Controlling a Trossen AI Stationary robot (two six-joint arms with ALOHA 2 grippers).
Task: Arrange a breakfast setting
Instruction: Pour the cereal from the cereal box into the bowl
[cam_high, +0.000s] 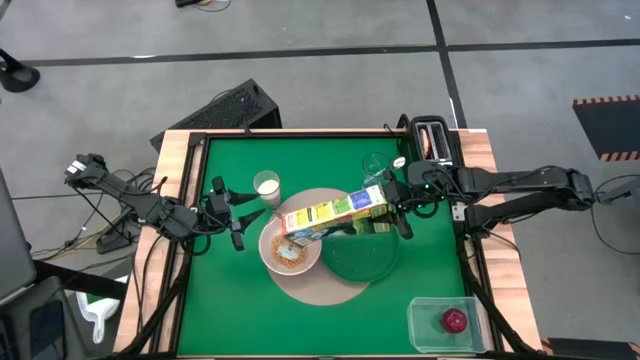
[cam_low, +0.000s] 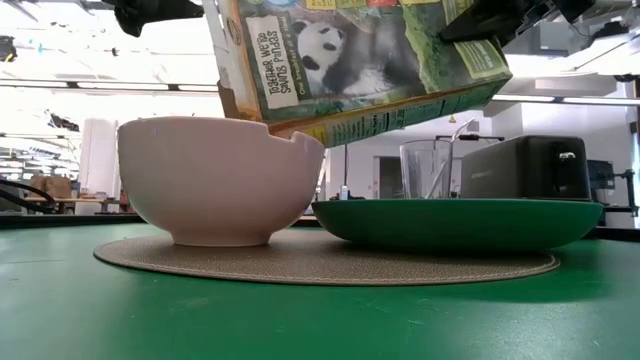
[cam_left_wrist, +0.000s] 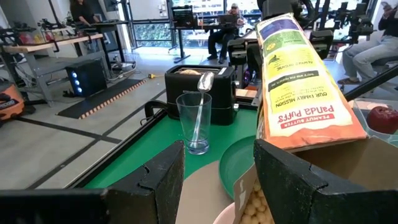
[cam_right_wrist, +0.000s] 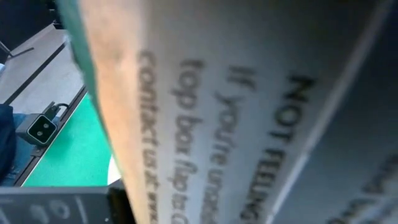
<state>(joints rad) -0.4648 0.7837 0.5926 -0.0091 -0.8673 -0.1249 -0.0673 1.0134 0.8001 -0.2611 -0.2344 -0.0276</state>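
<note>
Cereal box (cam_high: 335, 214) at centre of the high view, tipped over, open end low over the bowl (cam_high: 290, 251), other end up toward the right. Held at that right end by the right gripper (cam_high: 393, 205), jaws closed on the box. Panda print and box side filling the top of the low view (cam_low: 360, 60); box underside filling the right wrist view (cam_right_wrist: 249, 112).

Bowl on the left part of the mat (cam_high: 325, 290), cereal visible inside. Plate (cam_high: 360, 255) just right of the bowl, also on the mat, partly under the box. In the low view, bowl (cam_low: 215, 185) left, plate (cam_low: 455, 222) right, rims close together, mat (cam_low: 320, 262) beneath both.

Left gripper (cam_high: 238, 215) left of the bowl, at centre-left of the high view, jaws open, holding nothing. Fingers (cam_left_wrist: 155, 183) apart at the bottom of the left wrist view.

Spoon (cam_left_wrist: 200, 109) standing in a glass (cam_left_wrist: 194, 121) above the plate in the high view. Toaster (cam_high: 432, 140) at the upper right table corner. Glass of milk (cam_high: 267, 186) above the bowl. Red fruit (cam_high: 454, 320) in a tub (cam_high: 420, 325) at lower right.
</note>
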